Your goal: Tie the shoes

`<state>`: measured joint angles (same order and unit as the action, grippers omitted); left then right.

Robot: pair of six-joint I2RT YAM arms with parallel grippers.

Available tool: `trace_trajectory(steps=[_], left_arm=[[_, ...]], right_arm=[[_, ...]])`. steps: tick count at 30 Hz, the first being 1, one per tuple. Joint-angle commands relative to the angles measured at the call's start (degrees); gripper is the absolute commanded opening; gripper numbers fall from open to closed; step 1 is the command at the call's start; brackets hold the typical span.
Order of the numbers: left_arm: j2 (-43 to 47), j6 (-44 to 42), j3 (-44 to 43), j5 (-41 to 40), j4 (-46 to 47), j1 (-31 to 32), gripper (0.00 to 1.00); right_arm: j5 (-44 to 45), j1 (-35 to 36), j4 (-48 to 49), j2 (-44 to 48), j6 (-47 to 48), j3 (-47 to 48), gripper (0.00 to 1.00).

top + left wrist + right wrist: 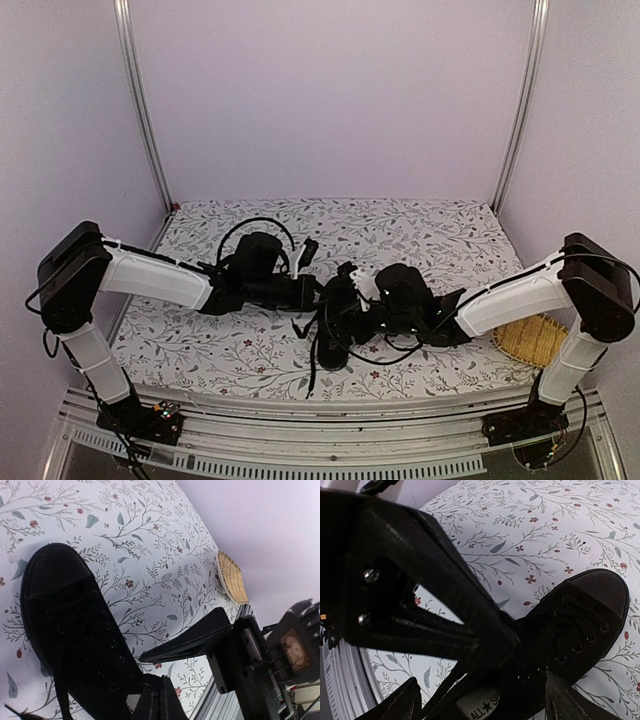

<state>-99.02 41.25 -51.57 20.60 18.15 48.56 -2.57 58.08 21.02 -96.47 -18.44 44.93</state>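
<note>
Left arm reaches in from the left side. Left claw has its fingers pressed flat together right at the collar of the shoe. Cannot tell whether a lace is pinched between them; the black on black hides it.

Centre: the shoe sits on the flowered counter, near the front edge, midway between the two arm bases. Its long axis runs front to back. Both wrist views put the toe on the far side, away from the front rail, and the heel and opening toward the bases. Eyelet rows are visible. A loose lace trails off the near end toward the front edge, and the pale insole label shows inside the opening.

Right arm comes in from the right. Right claw is spread wide and holds nothing. Its fingers straddle the heel end from above, and the left claw crowds in just beside it.

Far right is a woven tray, well apart from the shoe.

Judgement: both claws are about equally near, meeting over the shoe's opening. The free right one probably takes the next grab, and the lace lies below it and slightly toward the front, crosswise to both arms — awkward pickup.
</note>
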Motion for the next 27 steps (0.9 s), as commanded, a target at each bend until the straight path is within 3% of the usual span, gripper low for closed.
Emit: trace_trajectory(steps=[1, 7, 16, 19, 25, 27], left_arm=[[-0.6, 1.1, -2.0, 1.7, 0.3, -0.9, 0.00], [-0.8, 1.2, -2.1, 1.9, 0.1, -0.9, 0.00], [-0.8, 1.4, -1.9, 2.1, 0.2, -0.9, 0.00], [-1.0, 1.3, -2.0, 2.2, 0.2, -0.9, 0.00], [-1.2, 0.2, -2.2, 2.5, -0.5, -0.9, 0.00], [-1.2, -0.6, -2.3, 2.3, -0.8, -1.0, 0.00]], right_arm=[[9.1, 1.4, 1.5, -3.6, 1.0, 4.5, 0.85], [12.0, 1.7, 1.7, -5.3, 0.1, 5.9, 0.79], [13.1, 1.7, 3.0, -6.0, 0.3, 6.6, 0.41], [13.6, 1.7, 3.3, -6.4, 0.2, 6.7, 0.33], [13.7, 1.7, 3.9, -6.8, 0.2, 7.0, 0.05], [14.2, 1.7, 3.9, -6.8, 0.1, 6.9, 0.03]])
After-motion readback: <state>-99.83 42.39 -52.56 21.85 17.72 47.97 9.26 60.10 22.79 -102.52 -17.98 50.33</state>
